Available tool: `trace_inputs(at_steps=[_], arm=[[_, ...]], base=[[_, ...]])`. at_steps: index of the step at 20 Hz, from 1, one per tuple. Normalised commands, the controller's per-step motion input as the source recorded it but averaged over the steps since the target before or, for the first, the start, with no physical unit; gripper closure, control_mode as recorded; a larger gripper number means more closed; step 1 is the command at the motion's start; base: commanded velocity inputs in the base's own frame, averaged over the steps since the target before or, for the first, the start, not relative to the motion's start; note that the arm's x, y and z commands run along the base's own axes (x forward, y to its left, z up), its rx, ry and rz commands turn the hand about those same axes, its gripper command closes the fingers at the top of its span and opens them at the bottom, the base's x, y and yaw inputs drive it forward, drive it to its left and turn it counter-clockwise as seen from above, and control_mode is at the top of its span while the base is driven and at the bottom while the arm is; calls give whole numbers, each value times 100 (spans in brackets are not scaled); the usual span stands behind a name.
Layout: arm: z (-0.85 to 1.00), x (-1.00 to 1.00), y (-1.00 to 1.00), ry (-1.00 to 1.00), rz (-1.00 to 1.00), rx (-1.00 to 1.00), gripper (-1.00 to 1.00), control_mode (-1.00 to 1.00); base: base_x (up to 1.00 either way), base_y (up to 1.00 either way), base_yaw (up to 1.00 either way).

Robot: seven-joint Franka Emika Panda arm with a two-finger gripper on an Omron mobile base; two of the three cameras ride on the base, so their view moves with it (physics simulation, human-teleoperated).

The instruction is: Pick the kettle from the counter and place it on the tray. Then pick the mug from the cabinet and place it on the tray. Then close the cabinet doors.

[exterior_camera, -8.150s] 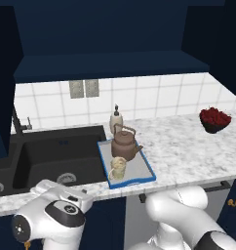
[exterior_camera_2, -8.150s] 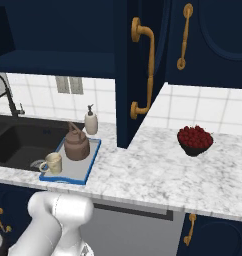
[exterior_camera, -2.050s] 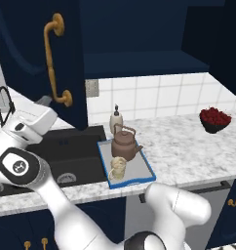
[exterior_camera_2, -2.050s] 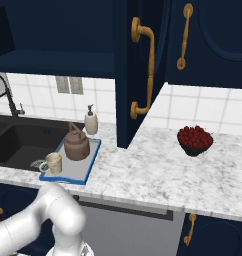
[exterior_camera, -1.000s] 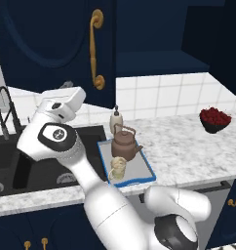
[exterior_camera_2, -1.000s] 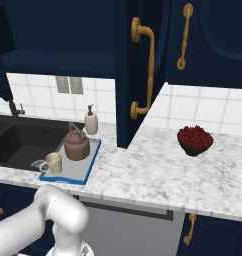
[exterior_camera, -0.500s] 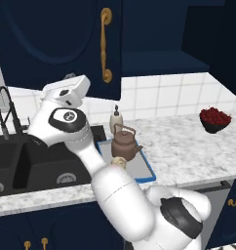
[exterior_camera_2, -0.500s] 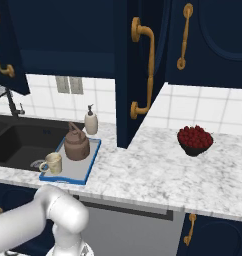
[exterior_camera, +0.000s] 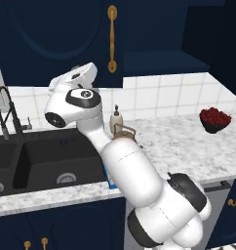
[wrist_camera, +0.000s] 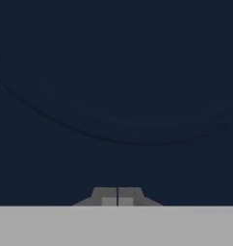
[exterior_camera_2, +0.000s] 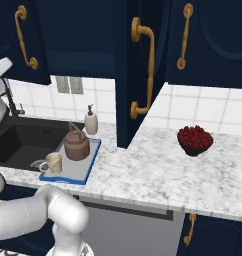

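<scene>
Cabinet doors are the thing in play: left door (exterior_camera: 56, 44), dark navy with an oval moulding and a long gold handle (exterior_camera: 111, 38), fronts the wall cabinet above the sink, and the robot's hand is up against its lower edge. Hand view has the jaws (wrist_camera: 117, 197) pressed together with no gap, nothing between them, facing the navy panel (wrist_camera: 118, 96) and its curved moulding line at close range. Right door (exterior_camera_2: 138, 70) stands swung out toward the room, edge-on in the right base view, gold handle (exterior_camera_2: 146, 70) on it. Kettle (exterior_camera_2: 76, 143) sits on the blue-rimmed tray (exterior_camera_2: 92, 159), toward the back; mug (exterior_camera_2: 51, 163) on the same tray at the front, just beside the kettle, handle pointing left. Tray lies on the marble worktop (exterior_camera_2: 158, 175) right next to the black sink (exterior_camera: 47, 161). Cream soap dispenser (exterior_camera_2: 91, 122) stands behind the tray by the tiled wall. Dark bowl of red fruit (exterior_camera_2: 195, 140) sits well apart to the right on the worktop. In the left base view the arm covers most of the tray; the kettle's top and a bit of the tray's blue rim peek out behind it.
</scene>
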Motion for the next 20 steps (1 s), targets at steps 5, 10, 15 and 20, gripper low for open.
trace_inputs(at_steps=[5, 10, 15, 20], arm=[[2, 66, -9, 12, 8, 1, 100, -100], [0, 77, -2, 18, 8, 1, 100, -100], [0, 70, 0, 14, 5, 1, 100, -100], [0, 49, 0, 7, 1, 0, 100, -100]], base=[[0, 0, 0], [0, 0, 0], [0, 0, 0], [0, 0, 0]])
